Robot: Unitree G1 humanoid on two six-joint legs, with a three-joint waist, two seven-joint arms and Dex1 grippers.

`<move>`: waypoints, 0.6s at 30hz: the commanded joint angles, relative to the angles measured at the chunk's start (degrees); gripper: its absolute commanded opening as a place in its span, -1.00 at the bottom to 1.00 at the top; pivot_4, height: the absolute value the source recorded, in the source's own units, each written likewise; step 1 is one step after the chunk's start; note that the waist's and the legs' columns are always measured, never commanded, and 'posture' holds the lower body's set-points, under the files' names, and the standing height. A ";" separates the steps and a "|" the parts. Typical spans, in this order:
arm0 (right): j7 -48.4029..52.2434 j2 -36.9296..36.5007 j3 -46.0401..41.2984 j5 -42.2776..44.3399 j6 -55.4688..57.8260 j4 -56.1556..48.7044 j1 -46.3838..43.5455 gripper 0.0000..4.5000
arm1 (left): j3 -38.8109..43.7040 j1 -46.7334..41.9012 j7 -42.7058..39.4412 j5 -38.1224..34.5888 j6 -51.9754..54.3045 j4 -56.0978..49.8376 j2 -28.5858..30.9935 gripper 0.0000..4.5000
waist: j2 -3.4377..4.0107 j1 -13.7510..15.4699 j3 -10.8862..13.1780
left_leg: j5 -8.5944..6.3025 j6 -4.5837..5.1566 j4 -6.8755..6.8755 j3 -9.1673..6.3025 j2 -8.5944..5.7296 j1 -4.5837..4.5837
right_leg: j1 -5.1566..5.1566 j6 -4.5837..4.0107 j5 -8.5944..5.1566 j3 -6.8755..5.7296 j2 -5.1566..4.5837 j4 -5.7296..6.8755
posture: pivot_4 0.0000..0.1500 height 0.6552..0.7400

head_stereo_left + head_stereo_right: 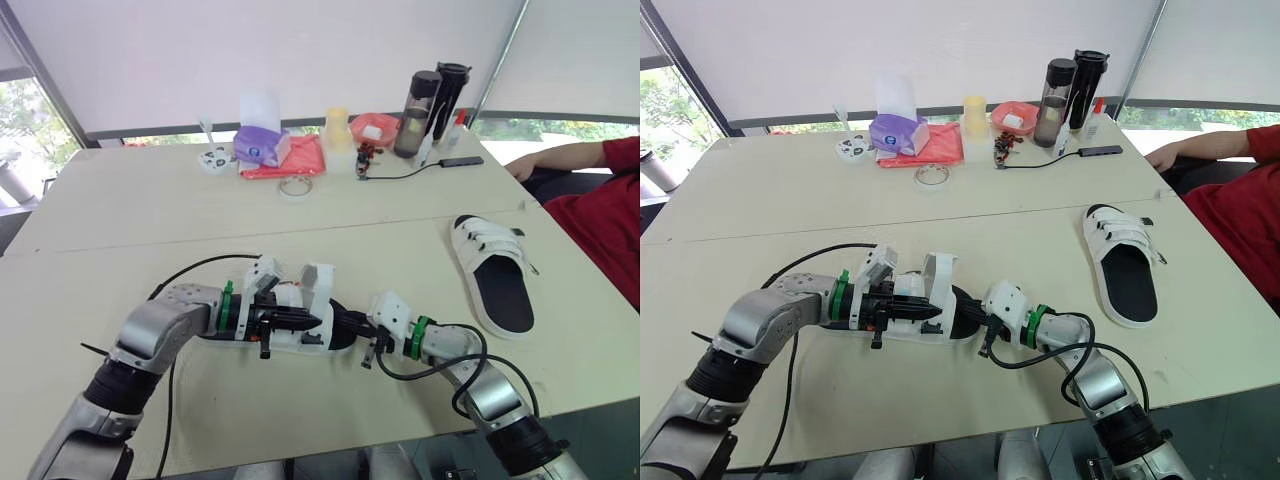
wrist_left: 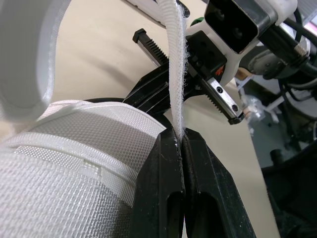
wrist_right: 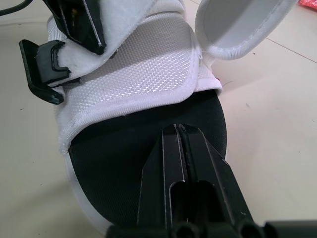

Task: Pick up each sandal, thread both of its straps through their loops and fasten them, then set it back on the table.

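Note:
A white sandal with a black footbed [image 1: 300, 325] lies on the table [image 1: 120, 215] near its front edge, between my two arms. My left gripper [image 2: 181, 136] is shut on one of its white straps [image 2: 173, 64], which stands up from the upper. The other strap [image 3: 237, 25] curls up loose. My right gripper [image 3: 181, 128] is shut, its tips resting on the black footbed [image 3: 114, 153] at the sandal's open end, with nothing between the fingers. The second sandal [image 1: 495, 275] lies flat to the right, straps across its top.
A person in a red sleeve [image 1: 600, 200] rests an arm at the table's right edge. Along the far side stand bottles [image 1: 425, 100], a purple tissue pack [image 1: 260, 145] on red cloth, a tape roll [image 1: 297, 187] and a black cable [image 1: 420, 170].

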 commanded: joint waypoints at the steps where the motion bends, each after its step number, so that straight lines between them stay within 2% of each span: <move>1: -1.36 -0.56 0.83 -3.24 2.64 5.78 1.42 -1.00 | 0.25 2.78 -3.93 -0.97 -0.39 -2.43 2.15 -1.00 | 0.00 -0.15 0.00 | 0.00 0.00 -0.02 0.00 0.01 -0.01 | 0.01 0.00 0.00 0.00 0.00 0.00 | 1.00 1.00; 11: -1.32 -0.41 0.86 -2.97 2.34 6.51 1.05 -1.00 | 1.23 4.89 -6.12 -1.10 -2.02 -3.78 4.05 -1.00 | 0.01 -0.16 0.00 | 0.00 0.00 -0.13 0.01 0.04 -0.02 | -0.02 -0.01 0.00 0.00 0.04 0.00 | 1.00 1.00; 18: -1.36 -0.25 0.76 -2.88 2.29 6.67 1.09 -1.00 | 2.48 5.87 -1.30 3.83 -11.30 -0.47 1.03 -1.00 | 0.02 -0.07 -0.01 | 0.00 0.00 -0.14 0.00 0.05 -0.01 | -0.04 -0.01 0.00 0.03 0.04 0.00 | 1.00 1.00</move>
